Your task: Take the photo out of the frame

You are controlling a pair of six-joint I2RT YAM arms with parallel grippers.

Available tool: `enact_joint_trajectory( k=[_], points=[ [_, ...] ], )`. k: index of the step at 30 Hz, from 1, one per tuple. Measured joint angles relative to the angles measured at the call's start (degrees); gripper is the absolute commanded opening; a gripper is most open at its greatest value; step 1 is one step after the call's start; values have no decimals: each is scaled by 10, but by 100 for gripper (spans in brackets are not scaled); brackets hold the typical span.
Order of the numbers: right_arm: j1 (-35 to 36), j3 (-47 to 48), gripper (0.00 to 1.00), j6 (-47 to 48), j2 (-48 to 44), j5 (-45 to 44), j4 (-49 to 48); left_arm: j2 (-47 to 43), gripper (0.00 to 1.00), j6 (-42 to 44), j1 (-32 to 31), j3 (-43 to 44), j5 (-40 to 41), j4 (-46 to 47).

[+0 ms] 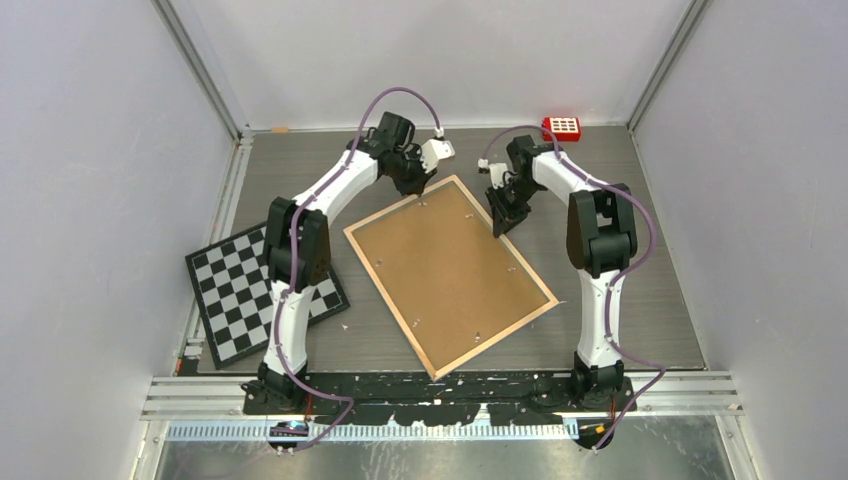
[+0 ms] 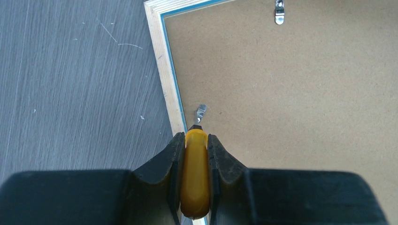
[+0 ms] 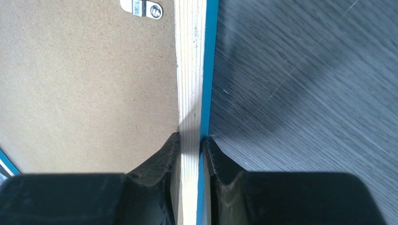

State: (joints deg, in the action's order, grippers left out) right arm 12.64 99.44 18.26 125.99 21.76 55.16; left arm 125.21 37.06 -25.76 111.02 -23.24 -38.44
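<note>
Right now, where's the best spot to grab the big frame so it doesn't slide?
Pinch the thin wooden rim of the frame from above, one finger on each side, as the right gripper does. The frame lies flat, back up, and is too wide to span; the rim is its only narrow part.

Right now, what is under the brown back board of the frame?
The frame lies back-up on the table. Only the brown board, its wood edge and small metal clips show. Whatever lies beneath the board, the photo included, is covered.
</note>
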Motion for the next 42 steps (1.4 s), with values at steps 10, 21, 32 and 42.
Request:
enact_joint_trajectory(
  k=[10,21,32,42],
  points=[
    [3,0,0,0,1,0,14,-6,0,92,0,6,-19,-65],
    [4,9,0,0,10,5,39,-6,0,208,0,32,-47,-171],
    [5,21,1,-2,17,2,52,-6,0,226,11,66,-91,-273],
    [-23,26,1,-41,19,-5,40,-27,0,46,71,94,-139,-285]
  ],
)
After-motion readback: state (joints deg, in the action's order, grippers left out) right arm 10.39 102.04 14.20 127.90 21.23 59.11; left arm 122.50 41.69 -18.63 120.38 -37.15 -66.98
